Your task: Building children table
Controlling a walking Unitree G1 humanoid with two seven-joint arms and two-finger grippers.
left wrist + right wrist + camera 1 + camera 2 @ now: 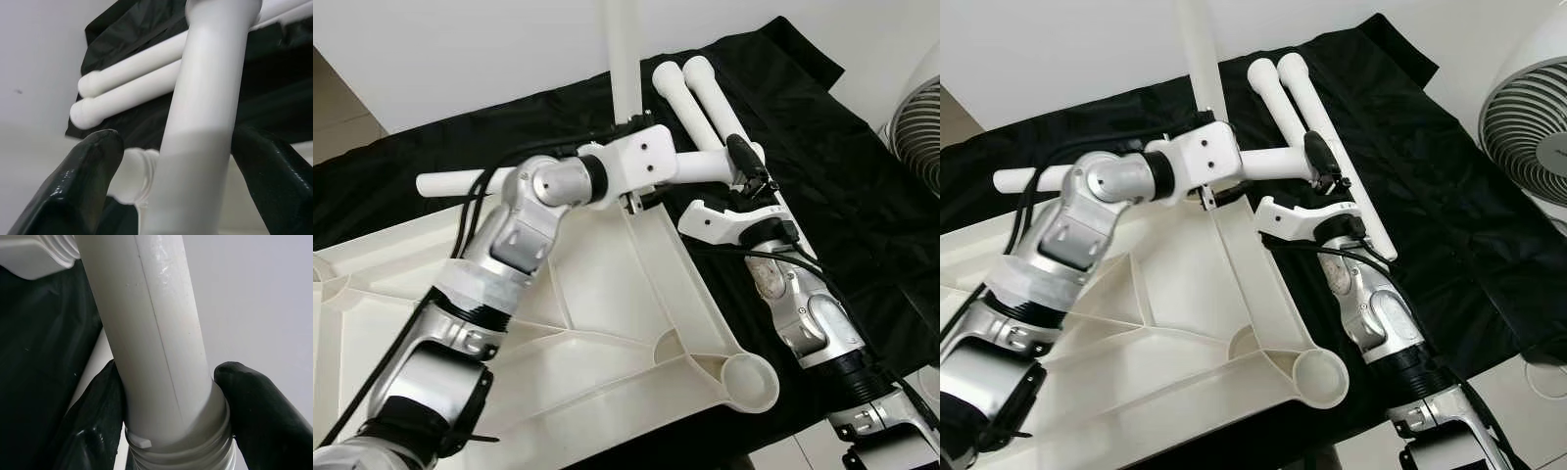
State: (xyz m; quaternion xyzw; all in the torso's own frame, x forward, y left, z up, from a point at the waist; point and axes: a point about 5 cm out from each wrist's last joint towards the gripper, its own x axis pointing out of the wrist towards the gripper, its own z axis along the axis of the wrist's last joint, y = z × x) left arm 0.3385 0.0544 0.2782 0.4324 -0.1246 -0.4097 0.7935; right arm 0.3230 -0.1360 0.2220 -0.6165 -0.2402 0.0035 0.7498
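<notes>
- The upturned top (607, 294) lay ribs-up on a black cloth (862, 196), with a round socket (749, 382) open at its near corner.
- One leg (623, 59) stood upright at the far corner. Two spare legs (710, 93) lay side by side on the cloth beyond it, and the far end of the leg in the right gripper stuck out to the left.
- The right gripper (168, 372) was clamped on a leg, both fingers pressed to the tube just beside its threaded end (195, 455).
- The left gripper (176, 137) had its fingers on either side of a leg. A gap showed on one side, so it looked spread rather than squeezing. I cannot tell whether that was the upright leg or the one the right gripper held.
- Handling, as a judgement: the legs look like hollow moulded plastic, so light and stiff. They are also smooth and round, and likely to spin or slide in a two-finger pinch.
- The best hold seems low on the tube near the collar and clear of the thread, which must stay free to enter a socket.
- The thread could cross-start if the leg tilts, so it should go in square.
- The top looks broad and light and may shift on the cloth under twisting.
</notes>
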